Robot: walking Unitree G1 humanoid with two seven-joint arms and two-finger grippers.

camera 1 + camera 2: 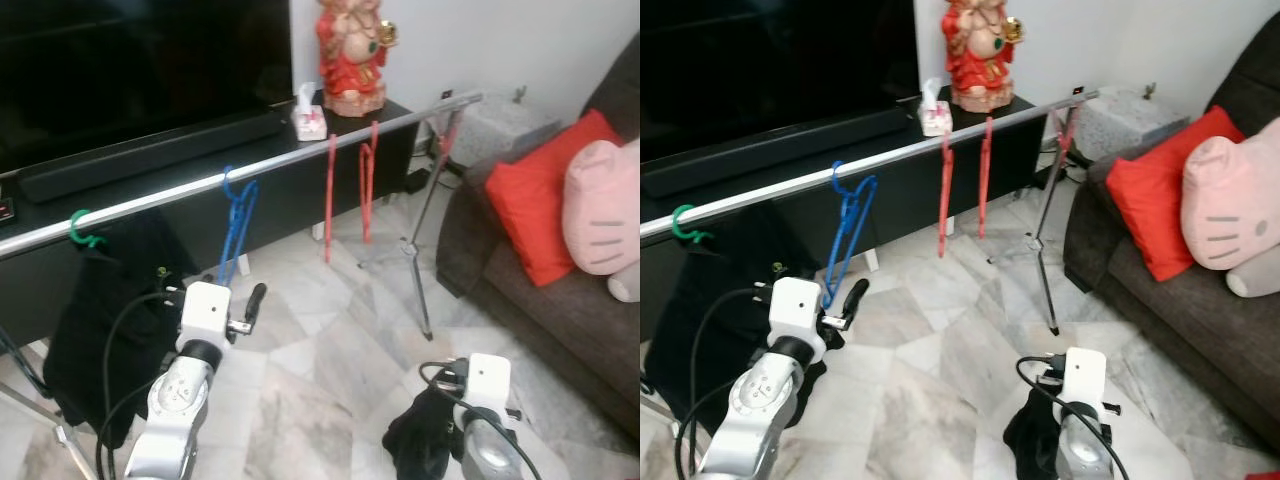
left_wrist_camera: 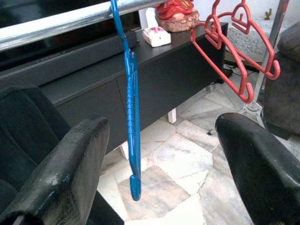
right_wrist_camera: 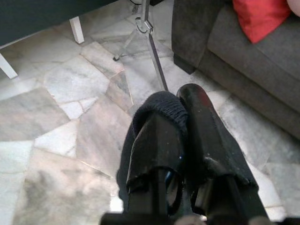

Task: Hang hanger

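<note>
Looking for lettering, we find none we can read: the small white and pink box (image 1: 309, 118) on the black cabinet (image 1: 300, 175) near the top centre of the left eye view is too blurred to make out. Across that view a smooth, shiny metal rail (image 1: 250, 172) runs from the left edge up toward the upper right, borne by a thin tripod stand (image 1: 425, 255). On it hang a thin blue plastic hanger (image 1: 236, 225) left of centre, two red plastic hangers (image 1: 350, 190) near the middle, and a green hook (image 1: 85, 232) at far left carrying a black garment (image 1: 105, 320). Our left gripper (image 2: 159, 159) sits low at the left of the scene, its two matte, scuffed black fingers (image 2: 70, 173) spread wide; in the left wrist view the blue hanger dangles between them, untouched, its ridged edge showing. Our right gripper (image 3: 185, 140) is at the bottom right, fingers pressed together on a dark knitted cloth (image 3: 157, 105) that bunches over them. Behind the rail stands a glossy red and gold figurine (image 1: 352, 50). At the right, a dark grey fabric sofa (image 1: 530, 310) holds a red cushion (image 1: 545, 195) and a pink plush pillow (image 1: 600, 205) with stitched whiskers. Beneath lies a marble floor (image 1: 330, 350) of irregular pale slabs.
</note>
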